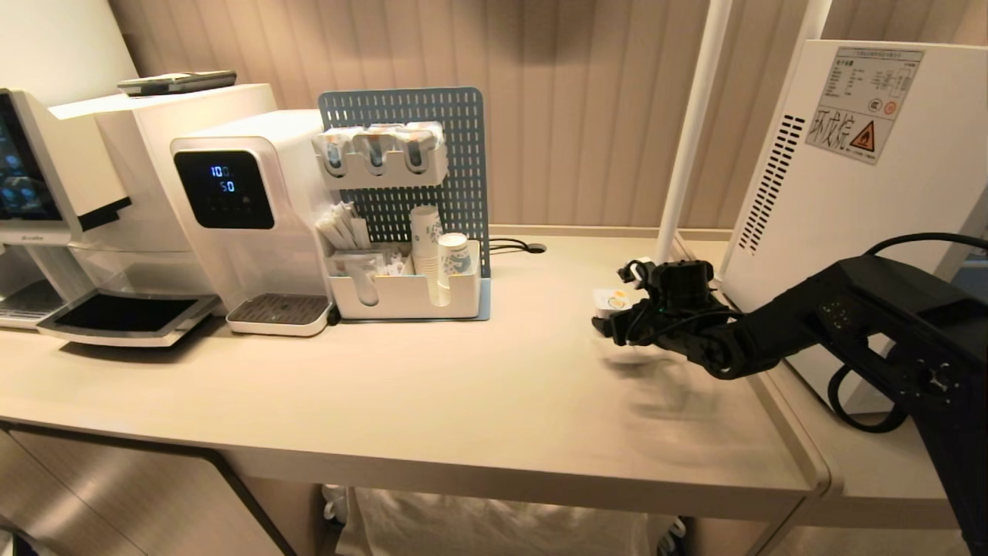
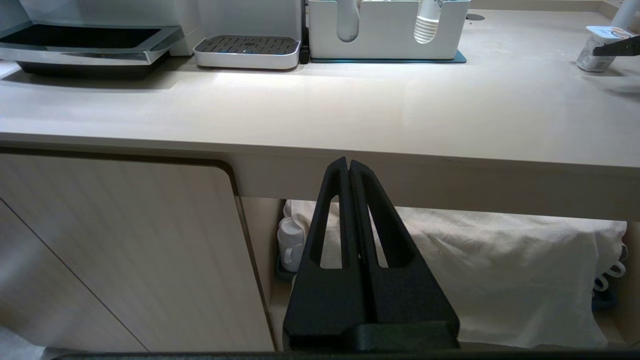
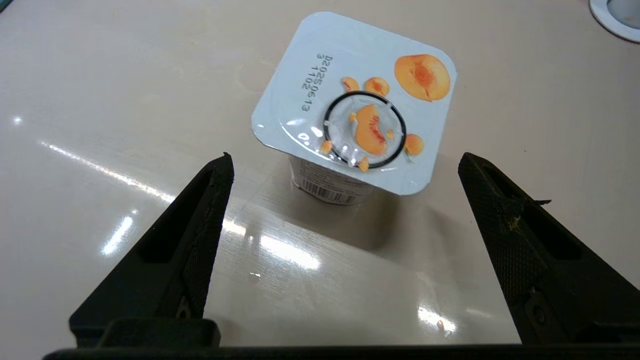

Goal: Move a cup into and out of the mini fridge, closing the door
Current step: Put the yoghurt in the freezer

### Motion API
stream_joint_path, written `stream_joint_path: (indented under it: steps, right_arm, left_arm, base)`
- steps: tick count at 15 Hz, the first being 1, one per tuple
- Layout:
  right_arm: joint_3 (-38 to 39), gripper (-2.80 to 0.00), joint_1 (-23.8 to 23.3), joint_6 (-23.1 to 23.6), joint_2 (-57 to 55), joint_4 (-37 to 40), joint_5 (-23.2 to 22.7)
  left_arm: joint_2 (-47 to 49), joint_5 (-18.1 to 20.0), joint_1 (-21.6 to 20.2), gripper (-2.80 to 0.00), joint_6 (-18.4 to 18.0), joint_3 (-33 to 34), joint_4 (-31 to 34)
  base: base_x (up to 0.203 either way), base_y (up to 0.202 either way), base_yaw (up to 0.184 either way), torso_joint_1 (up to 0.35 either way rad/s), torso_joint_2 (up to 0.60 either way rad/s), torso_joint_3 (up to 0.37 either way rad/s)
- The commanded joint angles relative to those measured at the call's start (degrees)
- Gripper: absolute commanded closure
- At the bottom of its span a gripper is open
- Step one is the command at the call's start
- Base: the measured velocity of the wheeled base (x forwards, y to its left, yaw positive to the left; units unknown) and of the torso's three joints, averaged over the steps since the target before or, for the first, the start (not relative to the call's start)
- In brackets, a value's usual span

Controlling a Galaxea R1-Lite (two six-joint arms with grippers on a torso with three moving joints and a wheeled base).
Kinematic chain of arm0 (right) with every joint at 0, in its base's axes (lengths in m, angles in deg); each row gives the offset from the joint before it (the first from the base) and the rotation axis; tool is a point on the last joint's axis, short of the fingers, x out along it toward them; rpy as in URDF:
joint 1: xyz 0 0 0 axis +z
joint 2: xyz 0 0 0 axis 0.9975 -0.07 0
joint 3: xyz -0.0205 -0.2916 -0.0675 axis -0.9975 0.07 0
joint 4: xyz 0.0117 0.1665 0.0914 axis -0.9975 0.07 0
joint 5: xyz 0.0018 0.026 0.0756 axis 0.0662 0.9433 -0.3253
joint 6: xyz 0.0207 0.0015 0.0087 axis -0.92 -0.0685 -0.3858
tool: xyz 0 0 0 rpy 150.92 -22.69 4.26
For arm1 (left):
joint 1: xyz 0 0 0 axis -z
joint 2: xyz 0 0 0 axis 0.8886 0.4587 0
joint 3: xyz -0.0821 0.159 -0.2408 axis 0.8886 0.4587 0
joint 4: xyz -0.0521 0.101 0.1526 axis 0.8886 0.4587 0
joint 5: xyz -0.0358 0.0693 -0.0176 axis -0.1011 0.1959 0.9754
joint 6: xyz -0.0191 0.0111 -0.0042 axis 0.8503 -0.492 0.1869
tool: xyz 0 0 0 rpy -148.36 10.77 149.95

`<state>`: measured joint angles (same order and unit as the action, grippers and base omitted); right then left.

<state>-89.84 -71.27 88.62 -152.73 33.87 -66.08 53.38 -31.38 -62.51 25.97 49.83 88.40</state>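
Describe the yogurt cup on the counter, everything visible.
The yogurt cup is a small white plastic pot with a sealed square foil lid printed with peach pictures and a date code, and a barcode on its side. It stands upright on the beige counter, untouched, between but beyond the fingertips of the open right gripper.

Glossy foil-lidded plastic cup [image 3: 353,105] on smooth, shiny beige counter [image 3: 125,90].

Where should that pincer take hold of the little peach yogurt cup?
On the yogurt cup, grip the body just under the wide foil lid, coming level from the side. It stands upright on the counter, and the open right pincer is still just short of it.
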Motion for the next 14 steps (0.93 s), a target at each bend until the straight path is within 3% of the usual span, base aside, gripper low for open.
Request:
stream_joint_path:
  steps: [1,14]
  right_arm:
    - [-3.2,-2.80,0.3,0.1,-1.5,1.6,0.0]
    - [-14.0,-2.80,0.1,-0.3,-6.1,8.9,0.9]
  left_arm:
    - [0.1,0.0,0.0,0.00,0.1,0.0,0.0]
    - [0.1,0.0,0.0,0.00,0.1,-0.1,0.0]
  base:
    - [0.000,0.000,0.000,0.000,0.00,0.000]
    - [0.000,0.000,0.000,0.000,0.00,0.000]
